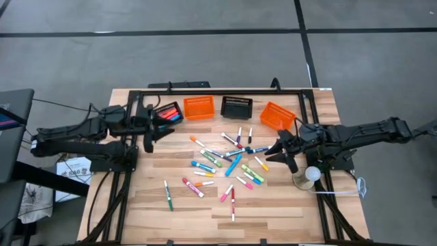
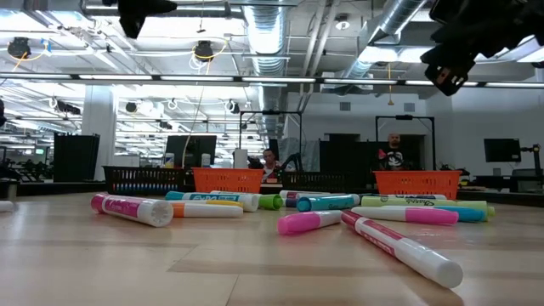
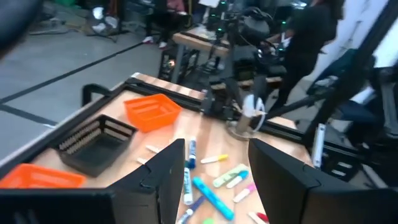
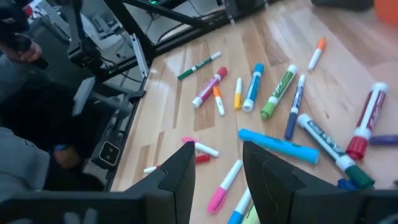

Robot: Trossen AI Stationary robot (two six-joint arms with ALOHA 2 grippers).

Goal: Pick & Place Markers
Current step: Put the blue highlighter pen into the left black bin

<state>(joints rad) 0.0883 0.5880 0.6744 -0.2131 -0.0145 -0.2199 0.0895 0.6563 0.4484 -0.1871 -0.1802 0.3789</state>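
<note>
Fingers: both grippers open (empty) | left gripper (image 1: 148, 140) | right gripper (image 1: 281, 154) | markers (image 1: 225, 160) scattered

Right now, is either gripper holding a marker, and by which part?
Nothing is held. The left gripper and right gripper both stand open and empty above the table.

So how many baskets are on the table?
4, in a row along the far edge: black basket holding markers, orange basket, empty black basket, tilted orange basket.
</note>
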